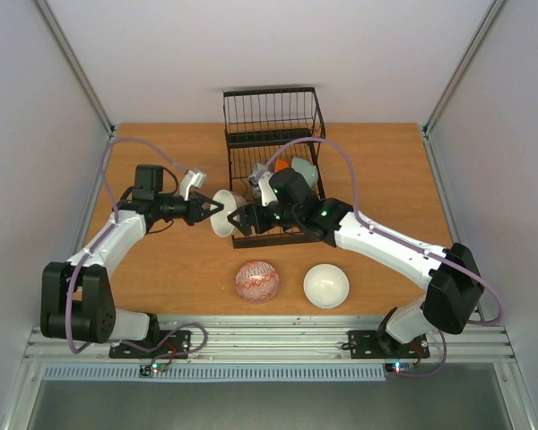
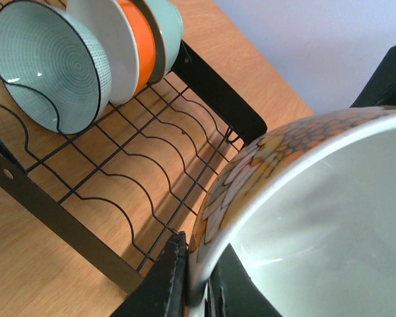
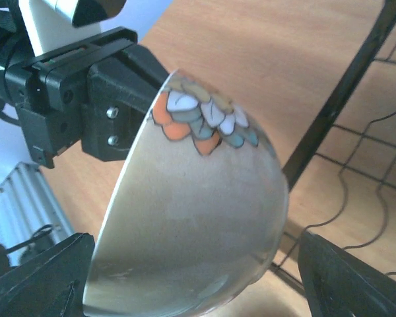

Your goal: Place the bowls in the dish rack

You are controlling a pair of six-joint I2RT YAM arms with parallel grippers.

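Wooden surface (image 1: 161, 269), from above: the left tool (image 1: 208, 209) pinches the rim of the scale-patterned bowl (image 1: 224, 215), which is held on edge just left of the dish rack (image 1: 273, 134). The right tool (image 1: 242, 219) faces it from the rack side.

Left wrist: the fingers are closed on the rim, and the rack with three standing bowls (image 2: 53, 66) lies ahead.

Right wrist: the bowl sits between wide-apart fingers, so a handover to the right arm seems likely.
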